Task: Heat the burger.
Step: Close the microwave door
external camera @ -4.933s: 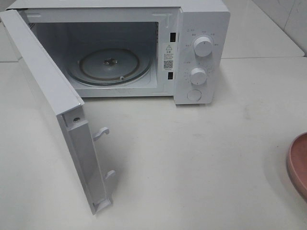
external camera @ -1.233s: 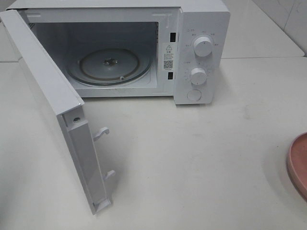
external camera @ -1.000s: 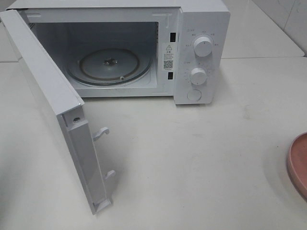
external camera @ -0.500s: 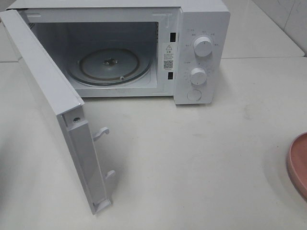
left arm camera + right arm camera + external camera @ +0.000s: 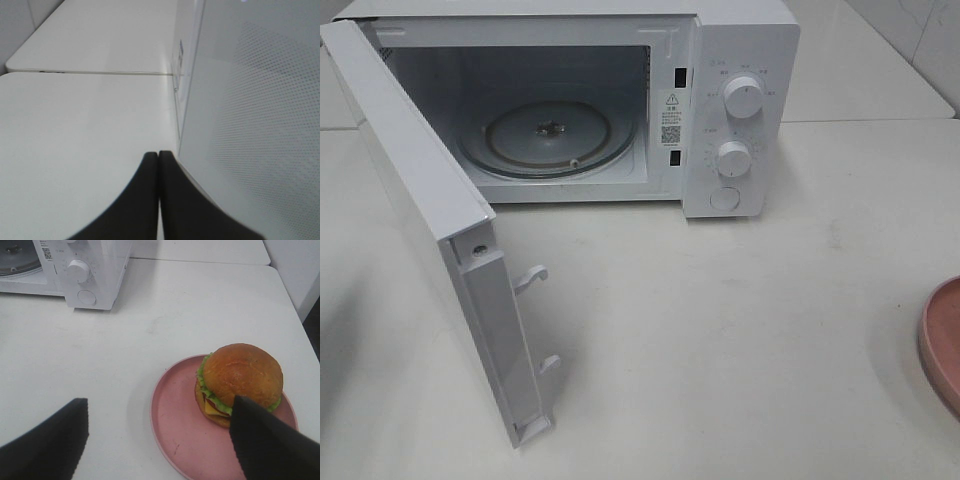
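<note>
While the plate (image 5: 945, 345) sits still at 3 o'clock, the right end effector (image 5: 157, 432) gapes over the burger (image 5: 240, 382), the left end effector (image 5: 158, 165) pinched together, so pickup looks imminent.

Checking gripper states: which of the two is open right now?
The right gripper: its jaws stand wide apart above the pink plate with the burger. The left gripper is shut, fingertips touching.

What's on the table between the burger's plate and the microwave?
Nothing: the right wrist view shows bare white table from the pink plate to the microwave.
</note>
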`<control>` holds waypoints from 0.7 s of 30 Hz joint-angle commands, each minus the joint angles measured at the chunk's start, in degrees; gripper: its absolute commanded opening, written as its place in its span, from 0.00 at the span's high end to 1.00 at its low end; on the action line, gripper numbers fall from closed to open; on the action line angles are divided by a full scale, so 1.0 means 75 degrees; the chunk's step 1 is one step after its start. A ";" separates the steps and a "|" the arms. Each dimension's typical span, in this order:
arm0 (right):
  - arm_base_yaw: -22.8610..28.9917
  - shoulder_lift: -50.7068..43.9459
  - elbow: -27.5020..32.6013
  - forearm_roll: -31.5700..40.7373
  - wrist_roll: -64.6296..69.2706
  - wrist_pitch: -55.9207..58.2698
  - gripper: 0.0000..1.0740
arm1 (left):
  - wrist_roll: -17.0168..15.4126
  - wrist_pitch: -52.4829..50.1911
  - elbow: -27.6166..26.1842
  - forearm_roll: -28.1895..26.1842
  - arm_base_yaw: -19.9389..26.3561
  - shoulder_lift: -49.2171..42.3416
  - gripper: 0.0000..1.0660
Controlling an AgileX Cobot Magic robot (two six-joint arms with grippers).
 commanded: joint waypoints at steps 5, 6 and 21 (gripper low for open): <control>-0.0053 -0.0229 0.0038 0.0015 -0.0069 -0.0031 0.29 | -0.0619 -0.1818 -0.0069 0.1062 -0.0046 0.1077 1.00; -0.0053 -0.0229 0.0038 0.0015 -0.0069 -0.0031 0.29 | -0.0749 -0.1841 -0.0176 0.1176 -0.0046 0.1283 1.00; -0.0053 -0.0229 0.0038 0.0015 -0.0069 -0.0031 0.30 | -0.0802 -0.2208 -0.0924 0.1673 -0.0848 0.2055 1.00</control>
